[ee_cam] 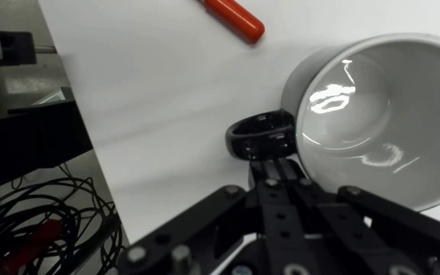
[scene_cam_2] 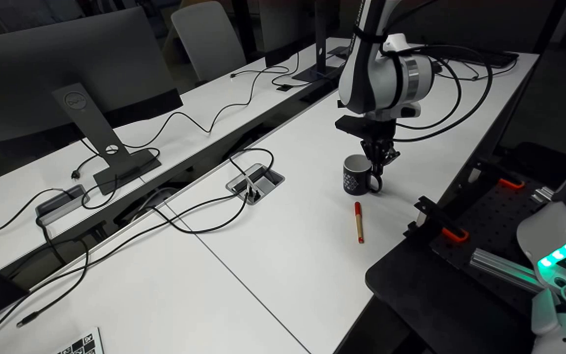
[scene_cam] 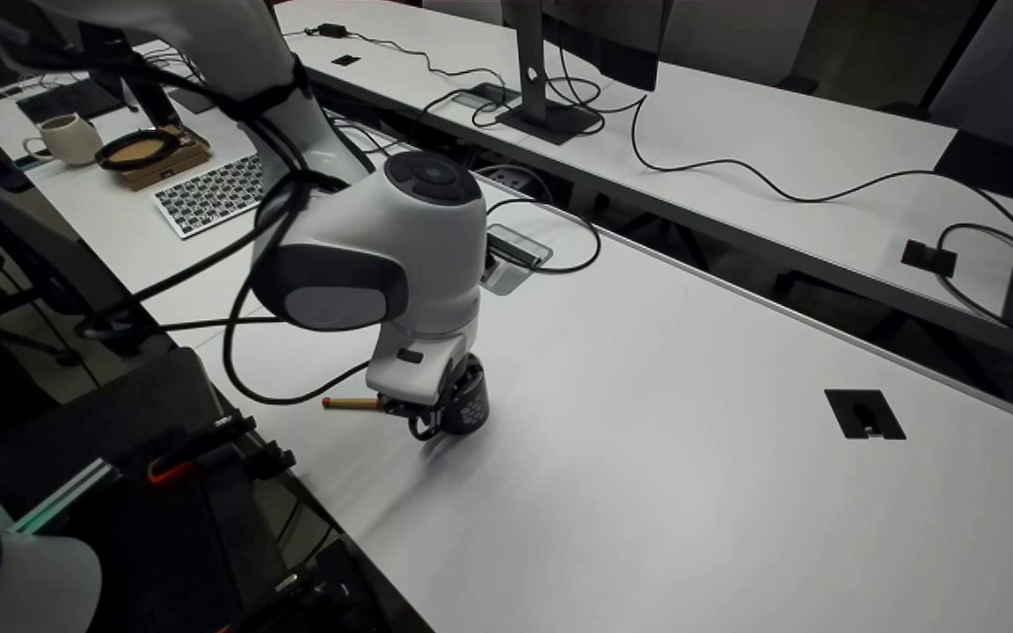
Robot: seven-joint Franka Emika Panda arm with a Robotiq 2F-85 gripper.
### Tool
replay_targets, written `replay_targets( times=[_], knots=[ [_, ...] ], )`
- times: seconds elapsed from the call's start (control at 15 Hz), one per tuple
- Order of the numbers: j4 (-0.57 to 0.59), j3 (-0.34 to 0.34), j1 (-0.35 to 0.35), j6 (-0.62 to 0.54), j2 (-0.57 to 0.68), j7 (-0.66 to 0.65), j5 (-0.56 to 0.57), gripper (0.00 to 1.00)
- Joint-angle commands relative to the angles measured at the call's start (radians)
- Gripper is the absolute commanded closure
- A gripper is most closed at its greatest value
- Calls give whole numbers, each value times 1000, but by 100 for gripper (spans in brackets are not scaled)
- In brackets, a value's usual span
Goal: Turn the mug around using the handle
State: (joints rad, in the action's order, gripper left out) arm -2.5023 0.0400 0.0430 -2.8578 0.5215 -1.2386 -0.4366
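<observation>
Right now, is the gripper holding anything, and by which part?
Nothing appears held: in the wrist view, the gripper is shut beside the handle of the mug, with nothing visible between its jaws. Whether it touches the handle cannot be told.

The monitor stand reads "DELL", the robot base "FRAN".

1 arm, bent downward, its pincer closed.
</observation>
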Motion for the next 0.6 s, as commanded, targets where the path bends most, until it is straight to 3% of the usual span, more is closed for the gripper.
replay_targets(
  times=[0.0,0.53],
  knots=[
    [-41,-38,-22,-34,-40,6,-47,100],
    [-57,-74,-30,-47,-51,14,-79,100]
  ],
)
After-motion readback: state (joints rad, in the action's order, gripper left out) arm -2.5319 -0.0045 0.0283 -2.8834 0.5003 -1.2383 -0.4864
